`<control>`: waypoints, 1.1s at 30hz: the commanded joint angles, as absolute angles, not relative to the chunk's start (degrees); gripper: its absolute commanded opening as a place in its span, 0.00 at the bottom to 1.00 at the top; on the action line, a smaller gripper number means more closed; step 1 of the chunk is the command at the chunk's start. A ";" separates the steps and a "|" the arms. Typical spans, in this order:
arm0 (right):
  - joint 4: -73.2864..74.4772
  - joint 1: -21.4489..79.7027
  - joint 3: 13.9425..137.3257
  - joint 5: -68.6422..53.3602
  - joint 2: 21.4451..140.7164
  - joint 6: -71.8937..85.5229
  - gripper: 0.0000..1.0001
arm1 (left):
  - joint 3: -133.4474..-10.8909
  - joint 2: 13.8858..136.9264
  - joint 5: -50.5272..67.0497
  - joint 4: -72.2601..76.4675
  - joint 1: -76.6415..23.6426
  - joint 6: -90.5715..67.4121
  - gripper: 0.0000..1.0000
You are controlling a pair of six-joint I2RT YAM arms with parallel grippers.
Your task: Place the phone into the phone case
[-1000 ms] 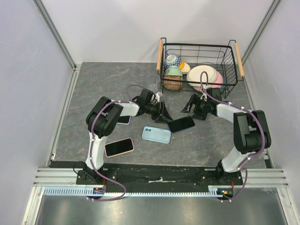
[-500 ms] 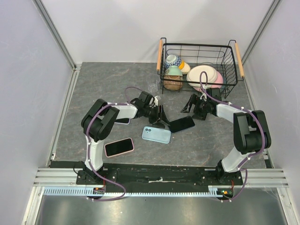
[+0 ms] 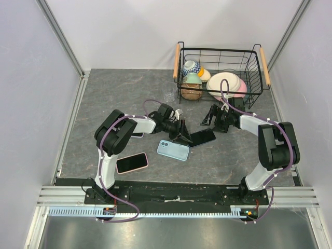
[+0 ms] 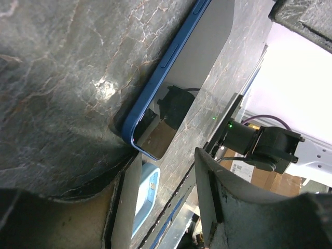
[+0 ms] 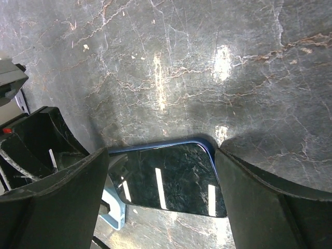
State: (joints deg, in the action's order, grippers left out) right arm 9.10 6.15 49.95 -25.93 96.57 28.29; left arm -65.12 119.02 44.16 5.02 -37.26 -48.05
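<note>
A dark phone with a blue edge [image 3: 201, 137] lies screen up on the table. The light blue phone case [image 3: 173, 149] lies just left and in front of it, apart from it. My left gripper [image 3: 182, 134] is open and low at the phone's left end. In the left wrist view [image 4: 166, 207] the phone's corner [image 4: 155, 104] sits just ahead of the jaws, with the case [image 4: 145, 202] between them. My right gripper [image 3: 210, 118] is open behind the phone's far end. In the right wrist view [image 5: 168, 207] the phone [image 5: 171, 181] shows between its fingers, with nothing gripped.
A pink phone [image 3: 132, 162] lies near the front left. Another dark phone [image 3: 138, 134] lies partly under the left arm. A wire basket [image 3: 259, 57] with bowls and plates stands at the back right. A small clear glass [image 3: 169, 96] stands left of it.
My left gripper has moved nearer, to the phone's left end. The right arm, the phone and the case have not moved.
</note>
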 commanded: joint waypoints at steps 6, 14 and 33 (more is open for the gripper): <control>18.46 6.68 46.67 -26.72 100.72 26.10 0.86 | -64.78 120.85 39.29 18.00 -37.09 -56.15 0.53; 17.93 6.68 46.58 -30.75 100.11 26.54 0.82 | -60.74 120.33 36.91 31.09 -36.04 -61.17 0.52; 16.52 6.68 45.88 -30.67 99.76 27.86 0.82 | -60.03 122.70 42.45 40.34 -35.86 -63.99 0.02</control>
State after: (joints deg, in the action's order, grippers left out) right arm 8.86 5.45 48.53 -31.77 96.73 27.88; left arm -58.96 121.25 40.05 36.67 -34.96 -62.61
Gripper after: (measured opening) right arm 0.807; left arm 0.174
